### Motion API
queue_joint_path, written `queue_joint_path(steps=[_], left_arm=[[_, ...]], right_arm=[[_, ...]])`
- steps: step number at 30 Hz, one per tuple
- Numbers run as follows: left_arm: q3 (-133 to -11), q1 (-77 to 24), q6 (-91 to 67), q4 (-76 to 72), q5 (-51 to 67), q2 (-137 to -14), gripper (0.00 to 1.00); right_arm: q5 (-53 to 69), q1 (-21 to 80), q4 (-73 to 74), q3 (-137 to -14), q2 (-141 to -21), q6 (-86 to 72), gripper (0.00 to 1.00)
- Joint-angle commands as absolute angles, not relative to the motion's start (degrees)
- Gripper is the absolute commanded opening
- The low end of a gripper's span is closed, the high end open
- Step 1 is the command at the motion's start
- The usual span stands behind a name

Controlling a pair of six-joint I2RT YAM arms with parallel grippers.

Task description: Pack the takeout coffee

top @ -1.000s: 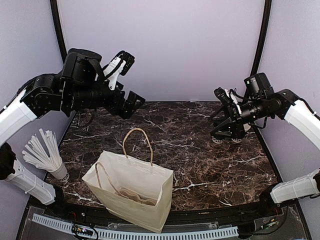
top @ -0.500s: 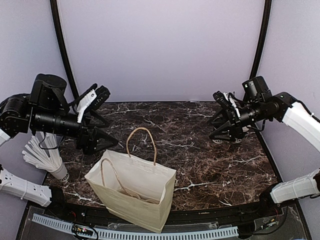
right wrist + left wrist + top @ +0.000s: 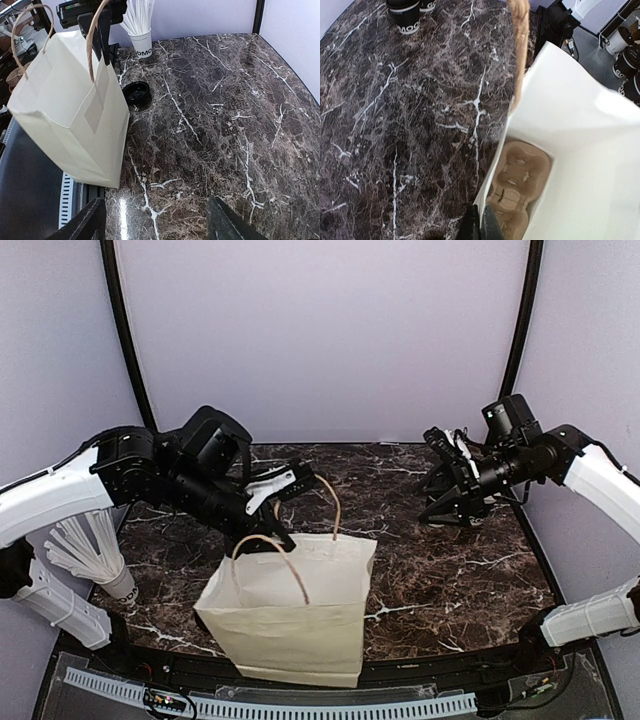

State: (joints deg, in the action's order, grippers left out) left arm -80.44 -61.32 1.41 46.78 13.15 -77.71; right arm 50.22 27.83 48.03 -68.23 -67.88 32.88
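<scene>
Two black paper cups [image 3: 404, 17] with white print stand at the table's far side. Their tops are cut off in the left wrist view, so I cannot tell which one is the lidded takeout coffee. In the top view my right arm hides them. The white paper bag [image 3: 290, 615] stands open at the near middle, with a brown cardboard cup carrier [image 3: 522, 180] on its floor. My left gripper [image 3: 481, 226] is shut on the bag's rim, one finger inside and one outside. My right gripper [image 3: 160, 231] hangs open above the marble at the right, holding nothing.
A loose flat black lid [image 3: 136, 92] lies on the marble just behind the bag. A white cup of straws [image 3: 95, 555] stands at the left edge. The bag's rope handles [image 3: 330, 505] stick up. More cups [image 3: 624, 60] sit off the table.
My left arm swung down from the upper left to the bag and shut on its rim. The bag turned and shifted right. My right gripper stayed put and open.
</scene>
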Motion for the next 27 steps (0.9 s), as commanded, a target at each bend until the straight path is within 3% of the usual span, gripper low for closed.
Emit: queue_joint_path(steps=[1,8,20,22,23,25,27], left_arm=[[-83.94,-61.46,2.2,36.97,15.03,-77.44,0.0],[-94.27,-59.73,3.18,35.43,7.03,-87.14,0.0],[-104.23,-48.61,5.22,42.44,15.64,-99.69,0.01],[-104.42,-48.07,5.78,42.43,16.18,-100.4,0.21],[-104.48,-47.9,5.79,42.35,15.36,-100.73,0.37],[-104.66,-47.77,5.87,41.65,13.25,-100.95,0.5],[-105.27,-47.65,5.51,41.53,10.74,-100.64,0.55]], right_arm=[[49.27,28.62,52.41,-74.51,-67.63,35.78,0.7],[50.97,30.42,59.57,-86.89,-71.76,39.18,0.71],[51.44,35.64,71.1,-98.67,-81.12,46.42,0.76],[50.53,36.95,69.14,-98.79,-82.04,44.67,0.77],[49.5,37.74,68.12,-98.91,-82.54,43.82,0.77],[47.18,39.25,66.11,-99.43,-84.16,42.02,0.76],[46.45,39.84,65.13,-100.82,-85.94,40.98,0.75]])
